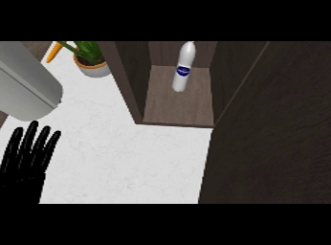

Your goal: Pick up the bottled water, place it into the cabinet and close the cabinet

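White bottled water [184, 67] upright inside cabinet [179, 103], top cropped.

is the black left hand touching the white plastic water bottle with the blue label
Apart. The head view shows the black left hand open over the white counter, while the white plastic water bottle stands inside the dark wooden cabinet.

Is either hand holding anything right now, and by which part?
Nothing is held. The left hand rests open; the bottled water stands alone in the cabinet. The right hand is not in view.
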`<control>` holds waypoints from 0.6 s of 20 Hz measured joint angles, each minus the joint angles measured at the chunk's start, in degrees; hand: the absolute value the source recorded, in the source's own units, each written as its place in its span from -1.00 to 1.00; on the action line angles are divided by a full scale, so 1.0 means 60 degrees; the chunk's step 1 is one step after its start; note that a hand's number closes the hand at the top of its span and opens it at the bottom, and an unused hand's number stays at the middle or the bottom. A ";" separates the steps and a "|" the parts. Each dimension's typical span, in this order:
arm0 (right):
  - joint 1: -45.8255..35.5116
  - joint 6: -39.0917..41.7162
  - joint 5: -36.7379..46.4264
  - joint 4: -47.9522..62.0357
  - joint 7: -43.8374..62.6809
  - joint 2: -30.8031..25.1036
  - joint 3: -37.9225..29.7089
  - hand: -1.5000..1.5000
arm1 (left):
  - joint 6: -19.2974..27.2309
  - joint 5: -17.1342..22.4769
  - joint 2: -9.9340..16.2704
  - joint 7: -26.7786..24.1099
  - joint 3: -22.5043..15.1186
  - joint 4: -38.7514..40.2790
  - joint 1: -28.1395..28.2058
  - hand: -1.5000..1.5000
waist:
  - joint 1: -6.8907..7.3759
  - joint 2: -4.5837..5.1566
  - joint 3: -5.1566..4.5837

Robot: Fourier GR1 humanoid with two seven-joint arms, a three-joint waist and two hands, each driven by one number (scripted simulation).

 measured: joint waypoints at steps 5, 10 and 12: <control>-0.0141 -0.0430 -0.0090 0.0066 0.0297 0.0251 0.0282 1.00 | -0.0639 0.0345 0.0463 -0.0034 0.0409 -0.0121 0.0475 -1.00 | 0.0234 0.0090 -0.0005; -0.0481 -0.0492 -0.0231 0.0105 0.0565 0.0307 0.0358 1.00 | -0.1244 0.0659 0.0850 -0.0038 0.0775 -0.0174 0.0754 -1.00 | 0.0533 0.0192 -0.0005; -0.0667 -0.0475 -0.0281 0.0104 0.0701 0.0296 0.0350 1.00 | -0.1468 0.0737 0.0966 -0.0056 0.0872 -0.0188 0.0844 -1.00 | 0.0663 0.0236 -0.0010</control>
